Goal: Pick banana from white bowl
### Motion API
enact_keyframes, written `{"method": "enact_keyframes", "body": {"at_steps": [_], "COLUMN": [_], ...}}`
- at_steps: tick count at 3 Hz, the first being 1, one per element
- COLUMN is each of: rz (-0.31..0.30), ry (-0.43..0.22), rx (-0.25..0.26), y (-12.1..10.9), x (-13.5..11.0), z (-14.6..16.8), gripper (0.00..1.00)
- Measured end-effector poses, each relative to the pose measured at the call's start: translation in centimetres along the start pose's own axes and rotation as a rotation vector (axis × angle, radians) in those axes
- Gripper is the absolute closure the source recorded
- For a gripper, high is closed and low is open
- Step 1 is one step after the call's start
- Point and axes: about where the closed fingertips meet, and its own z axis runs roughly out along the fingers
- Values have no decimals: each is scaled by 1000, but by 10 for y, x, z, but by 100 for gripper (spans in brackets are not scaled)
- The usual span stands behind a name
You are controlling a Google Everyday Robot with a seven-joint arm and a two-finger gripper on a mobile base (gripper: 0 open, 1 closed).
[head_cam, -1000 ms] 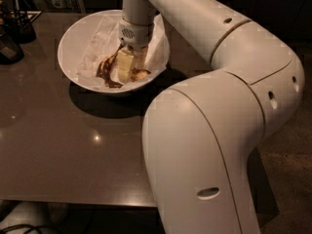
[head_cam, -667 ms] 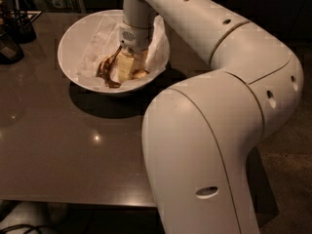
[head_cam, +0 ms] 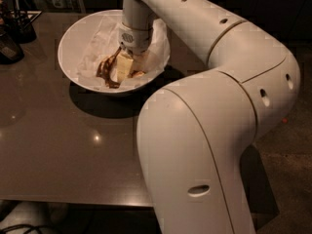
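Note:
The white bowl (head_cam: 73, 39) stands at the back of the dark table, lined with crumpled white paper (head_cam: 95, 43). The banana (head_cam: 104, 72), dark brown and blotched, lies at the bowl's bottom near the front wall. My gripper (head_cam: 124, 69) reaches straight down into the bowl from the white arm and sits on the banana's right side, touching or nearly touching it. Part of the banana is hidden behind the gripper.
Dark containers (head_cam: 18, 26) stand at the table's back left corner, left of the bowl. The grey table (head_cam: 58, 140) stretches toward the front edge. My arm's large white links (head_cam: 209, 145) fill the right half of the view.

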Motion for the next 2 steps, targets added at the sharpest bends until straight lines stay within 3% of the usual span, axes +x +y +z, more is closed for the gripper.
{"method": "enact_keyframes", "body": {"at_steps": [1,2], "rz": [0,0], "ry": [0,-1], "rx": [0,0], "y": [0,0], "x": [0,0], "z": [0,0], "gripper": [62,87]}}
